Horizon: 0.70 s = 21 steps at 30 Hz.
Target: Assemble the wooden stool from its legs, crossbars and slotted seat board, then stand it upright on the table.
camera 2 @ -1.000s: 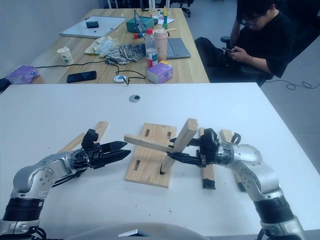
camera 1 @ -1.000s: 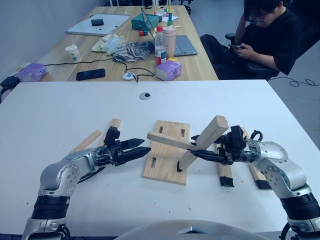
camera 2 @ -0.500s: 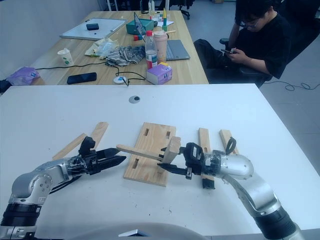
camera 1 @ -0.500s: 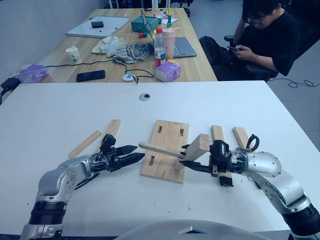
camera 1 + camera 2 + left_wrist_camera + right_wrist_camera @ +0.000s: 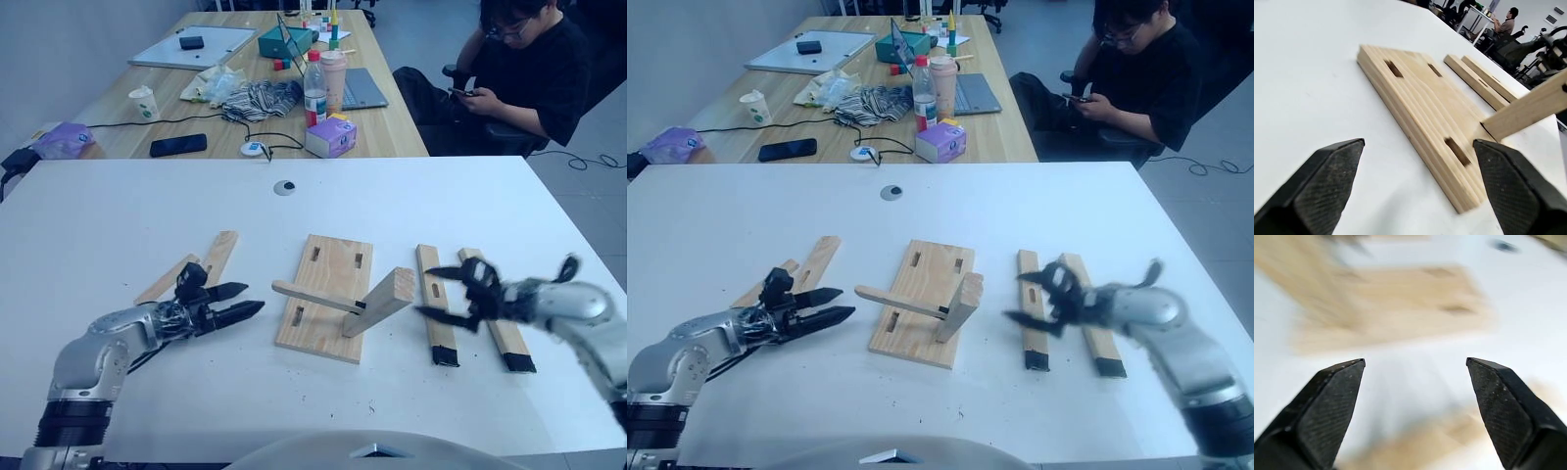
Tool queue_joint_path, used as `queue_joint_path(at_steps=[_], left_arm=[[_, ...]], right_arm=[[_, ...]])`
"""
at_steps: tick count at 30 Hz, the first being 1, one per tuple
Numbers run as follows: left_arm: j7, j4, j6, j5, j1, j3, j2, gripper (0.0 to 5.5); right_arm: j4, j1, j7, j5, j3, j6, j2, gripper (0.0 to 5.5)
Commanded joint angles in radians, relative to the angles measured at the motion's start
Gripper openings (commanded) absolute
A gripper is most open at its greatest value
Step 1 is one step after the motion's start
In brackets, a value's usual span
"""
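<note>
The slotted seat board (image 5: 328, 284) lies flat in the middle of the white table (image 5: 118, 211). A leg (image 5: 380, 302) joined to a thin crossbar (image 5: 312, 295) stands in the board's near right slot, held by nothing. My left gripper (image 5: 245, 301) is open, low over the table just left of the board and the crossbar's end (image 5: 1528, 107). My right gripper (image 5: 428, 293) is open, to the right of the leg and above a loose leg (image 5: 434, 315). Another loose leg (image 5: 495, 311) lies beside it. Two wooden pieces (image 5: 217, 257) (image 5: 162, 281) lie at the left.
A small round grommet (image 5: 284, 188) sits in the table behind the board. A second table (image 5: 196, 108) beyond holds a bottle, a phone, a laptop and clutter. A person sits at the back right, away from the parts. Bare table lies in front of the board.
My right gripper has let go of the leg-and-crossbar piece, opened and drawn back to the right. The piece has dropped into the seat board's near right slot. My left gripper has drawn back slightly to the left.
</note>
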Motion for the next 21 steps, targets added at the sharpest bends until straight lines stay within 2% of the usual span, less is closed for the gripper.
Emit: queue_joint_path(at_steps=[1, 4, 12, 19, 21], left_arm=[[0.078, 0.000, -0.072, 0.059, -0.047, 0.023, -0.012, 4.09], [0.118, -0.020, -0.082, 0.061, -0.034, 0.017, -0.046, 4.09], [0.137, -0.028, -0.075, 0.059, -0.005, 0.009, -0.082, 4.09], [0.157, -0.025, -0.079, 0.051, -0.003, 0.050, -0.085, 4.09], [0.172, 0.011, -0.074, 0.032, -0.068, 0.094, -0.073, 4.09]], right_arm=[[0.107, -0.034, -0.205, -0.064, -0.091, 0.159, 0.043, 3.82], [0.056, 0.032, -0.314, -0.029, -0.154, 0.336, 0.113, 3.82], [-0.008, 0.211, -0.420, -0.063, -0.171, 0.478, 0.180, 3.82], [0.046, 0.180, -0.421, -0.059, -0.154, 0.475, 0.214, 2.60], [0.059, 0.114, -0.446, -0.077, -0.157, 0.412, 0.234, 2.21]])
